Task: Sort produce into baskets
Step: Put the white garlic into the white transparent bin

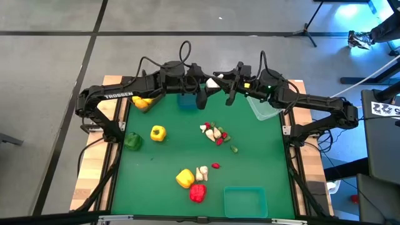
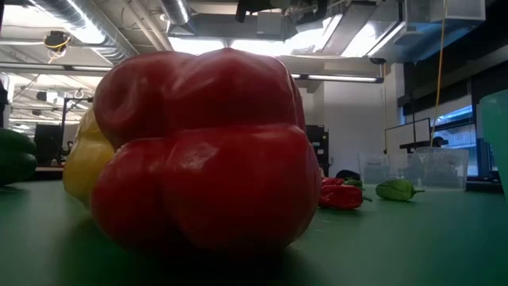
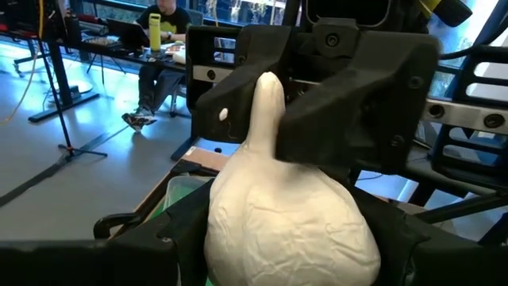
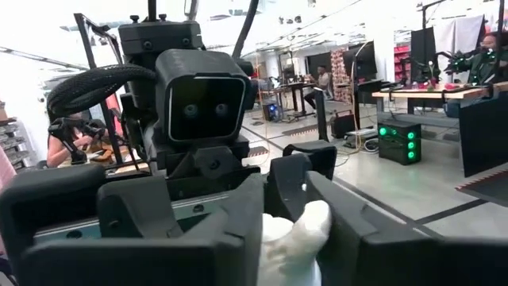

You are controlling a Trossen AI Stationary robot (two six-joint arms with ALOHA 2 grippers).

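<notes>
Left wrist view: the left pincer (image 3: 278, 238) holds the white garlic (image 3: 282, 214) by its bulb, stem pointing away. Just beyond, the right pincer (image 3: 349, 87) has its fingers around the stem — narrow, apparently gripping. This reads as a handover between arms, high above the table's far edge. Next move, by judgement: left pincer lets go once the right grip is firm. Farther off, the blue bin (image 1: 187, 100) and clear bin (image 1: 264, 107) wait — either could receive it.
</notes>
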